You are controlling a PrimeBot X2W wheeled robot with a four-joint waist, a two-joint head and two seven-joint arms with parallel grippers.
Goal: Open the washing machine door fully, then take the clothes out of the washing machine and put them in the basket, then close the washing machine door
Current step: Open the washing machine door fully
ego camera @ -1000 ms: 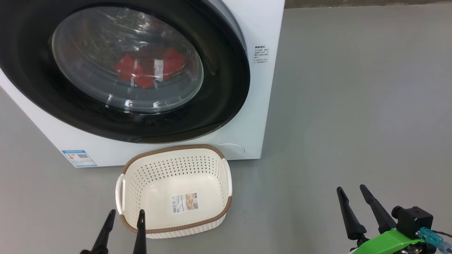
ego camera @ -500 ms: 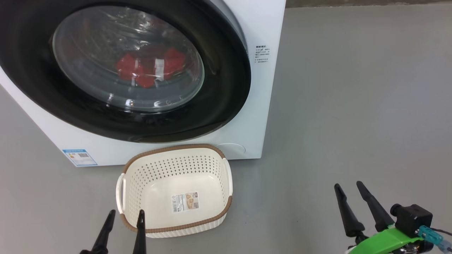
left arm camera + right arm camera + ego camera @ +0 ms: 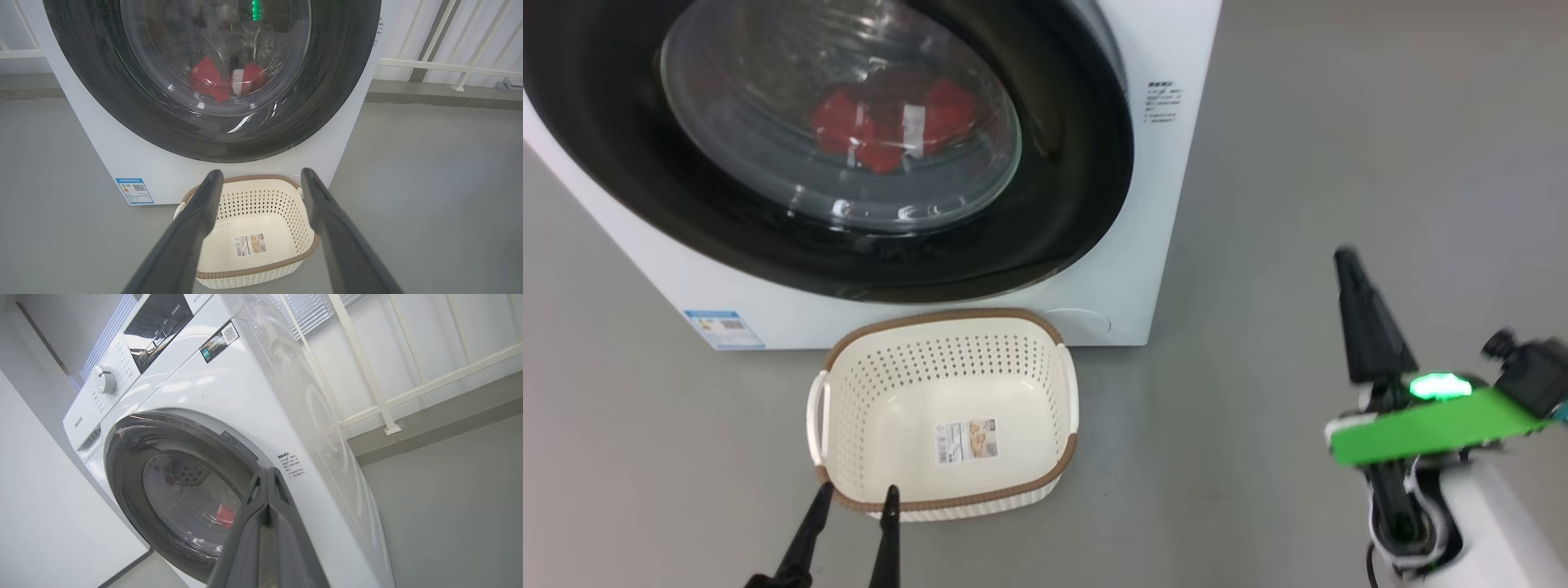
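Step in hand: opening the door. Nothing is unloaded yet.

- The washing machine door [image 3: 1086, 188] sits shut, flush against the white washing machine [image 3: 1176, 212]. The clothes [image 3: 882, 131] lie inside, a red and white bundle low in the drum behind the glass.
- The basket [image 3: 964, 500] is empty and stands on the grey floor [image 3: 1339, 122] just in front of the machine, below the door's lower rim.
- The right gripper [image 3: 1347, 265] is raised in open air to the right of the machine, well apart from it. Its fingers are pressed together into one blade with nothing between them. In the right wrist view that blade points toward the door's right-hand edge.
- The left gripper [image 3: 859, 490] hangs low at the near rim of the basket. Its fingers are spread and hold nothing.

How to do it well (my judgement):
1. The pressed-together fingers make a good hook. Bring the tip to the right edge of the black rim, where a recess seems to sit. I cannot make out a handle for certain.
2. Slip the tip behind the rim rather than pushing on the glossy face, which would let it skid.
3. Pull outward on an arc, not straight back. The hinge is probably on the far left, so the wrist should follow the swing.
4. Carry the swing to full opening, because a half-open door would crowd the reach into the drum.
5. Keep the left arm low and clear of the door's path, and leave the basket where it stands.
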